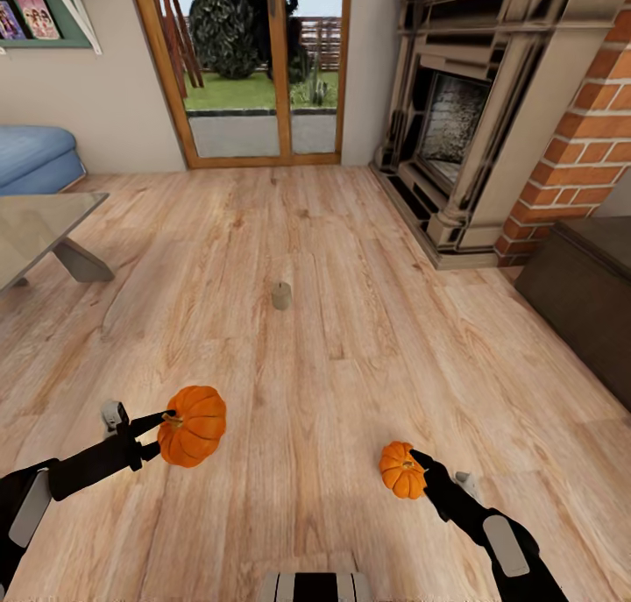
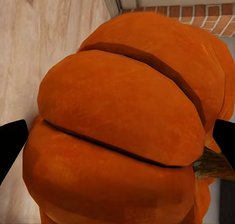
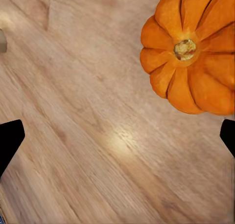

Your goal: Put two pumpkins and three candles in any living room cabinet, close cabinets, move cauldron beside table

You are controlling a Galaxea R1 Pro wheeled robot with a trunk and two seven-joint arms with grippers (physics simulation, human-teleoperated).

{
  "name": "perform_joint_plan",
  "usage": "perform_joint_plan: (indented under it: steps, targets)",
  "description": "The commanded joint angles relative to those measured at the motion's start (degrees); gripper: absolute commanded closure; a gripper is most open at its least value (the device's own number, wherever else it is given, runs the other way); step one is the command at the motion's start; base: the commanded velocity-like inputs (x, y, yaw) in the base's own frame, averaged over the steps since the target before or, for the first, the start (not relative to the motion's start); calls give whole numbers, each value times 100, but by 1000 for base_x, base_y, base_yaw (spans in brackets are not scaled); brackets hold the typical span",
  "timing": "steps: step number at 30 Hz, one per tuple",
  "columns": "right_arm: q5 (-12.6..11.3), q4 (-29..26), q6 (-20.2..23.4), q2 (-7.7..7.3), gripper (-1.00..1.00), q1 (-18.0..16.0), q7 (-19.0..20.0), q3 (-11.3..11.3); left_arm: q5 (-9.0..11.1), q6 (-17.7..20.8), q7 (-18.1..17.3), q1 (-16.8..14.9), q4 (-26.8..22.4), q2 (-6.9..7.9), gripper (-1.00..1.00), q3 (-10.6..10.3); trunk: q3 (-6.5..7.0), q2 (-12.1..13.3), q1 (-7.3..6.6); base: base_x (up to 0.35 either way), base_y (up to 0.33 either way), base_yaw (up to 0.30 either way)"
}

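Both grippers sit low over the floor (image 1: 350,339): the left gripper (image 1: 166,424) clamps the big pumpkin (image 1: 193,425); the right gripper (image 1: 421,466), spread wide, is near the small pumpkin (image 1: 401,469). One candle (image 1: 280,295) stands ahead, unobstructed. Cabinet (image 1: 578,295) right, beside the fireplace (image 1: 456,120); glass worktop (image 1: 35,230) left.

At lower left the left gripper (image 1: 165,427) holds the larger pumpkin (image 1: 193,425) above the wooden floor (image 1: 350,365). At lower right the right gripper (image 1: 421,466) is near the smaller pumpkin (image 1: 401,470). A candle (image 1: 280,295) stands mid-frame. The fireplace (image 1: 456,120) fills the upper right, a dark cabinet (image 1: 583,278) the right edge, a glass table (image 1: 35,225) the left.
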Motion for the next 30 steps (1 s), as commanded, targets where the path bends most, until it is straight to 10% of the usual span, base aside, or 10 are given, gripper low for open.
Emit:
perform_joint_plan:
  steps: [1, 17, 30]
  targets:
    - [-2, 23, -12, -1, -100, -8, 0, -22, 8, 6, 0, 0, -1, -1, 100, 0, -23, -2, 2, 0, 0, 0]
    - [-13, 499, -358, -5, -100, -32, 63, -1200, 0, -13, -1, 1, -1, -17, 100, -4, -377, -23, 43, 0, 0, 0]
    - [-10, 546, -648, -125, -100, -22, 920, -1272, 0, -31, 7, 2, -1, -20, 100, 4, -665, -40, 77, 0, 0, 0]
